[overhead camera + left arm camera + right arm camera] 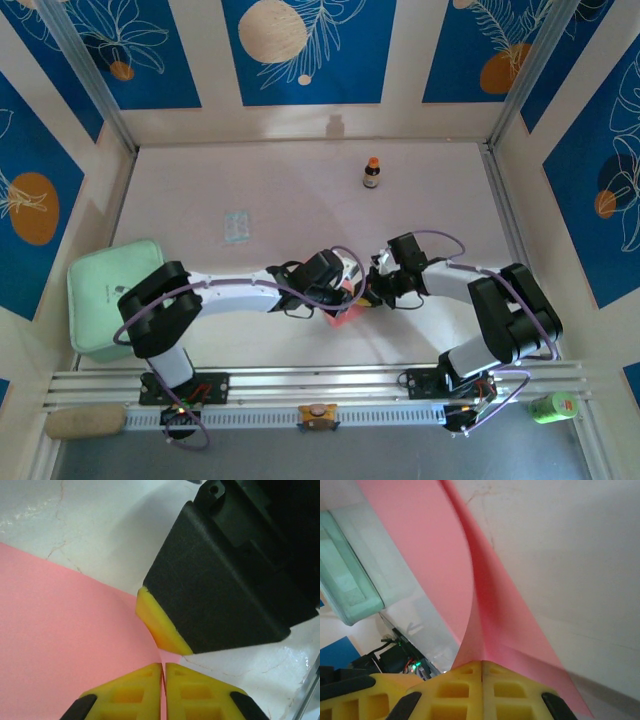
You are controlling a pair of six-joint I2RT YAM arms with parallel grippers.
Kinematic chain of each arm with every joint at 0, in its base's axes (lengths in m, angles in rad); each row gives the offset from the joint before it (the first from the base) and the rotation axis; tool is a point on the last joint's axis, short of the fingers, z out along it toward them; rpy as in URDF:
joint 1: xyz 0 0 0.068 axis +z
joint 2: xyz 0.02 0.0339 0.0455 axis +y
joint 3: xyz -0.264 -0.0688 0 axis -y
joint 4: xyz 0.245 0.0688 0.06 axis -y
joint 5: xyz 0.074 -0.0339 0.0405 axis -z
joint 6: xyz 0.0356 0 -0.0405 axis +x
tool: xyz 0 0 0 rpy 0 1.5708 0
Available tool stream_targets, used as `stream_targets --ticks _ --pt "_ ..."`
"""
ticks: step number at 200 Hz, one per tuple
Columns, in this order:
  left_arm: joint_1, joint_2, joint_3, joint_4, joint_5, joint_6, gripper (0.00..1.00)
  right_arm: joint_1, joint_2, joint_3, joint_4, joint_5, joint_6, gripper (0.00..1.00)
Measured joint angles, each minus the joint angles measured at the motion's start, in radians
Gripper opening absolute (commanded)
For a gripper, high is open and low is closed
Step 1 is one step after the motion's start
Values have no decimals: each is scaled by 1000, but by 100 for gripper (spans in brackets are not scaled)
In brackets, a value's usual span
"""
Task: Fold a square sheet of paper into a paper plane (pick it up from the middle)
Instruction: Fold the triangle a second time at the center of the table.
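- Pinches pink sheet [340, 316] with left pincer [350, 288]: yellow pads pressed together, only the paper's edge in the slit between them.
- Pinches same sheet with right pincer [372, 290] too: pads closed flat against each other in right wrist view, paper fanning out from between them.
- Puts sheet well right of mint bin [110, 295], at about the bin's depth on the bench [300, 190], between the two wrists.
- Brings both pincers tip to tip right of the bin; in left wrist view shows right pincer's yellow tip at the sheet's edge, just beside left pads.
- Can't tell whether that tip touches left pads or stops just short.
- Leaves sheet curved, not flat: in right wrist view bows one part up toward the bin, spreads another flap low over the bench.
- Can't tell how many folds are in the paper; shows one ridge line running away from right pincer.
- Reads plain pink on every visible face, no marks.
- Keeps pale packet [236, 226] right of the bin and farther back, flat on the bench, well apart from the sheet.
- Keeps small brown bottle [372, 173] upright, farther right of the bin and farther back than the packet.
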Motion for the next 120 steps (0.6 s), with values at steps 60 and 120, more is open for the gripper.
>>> stream_targets --ticks 60,120 --pt "16 0 -44 33 4 -45 20 4 1 -9 47 -6 37 1" --pt "21 0 -72 93 11 -86 14 4 8 -14 55 -11 43 1"
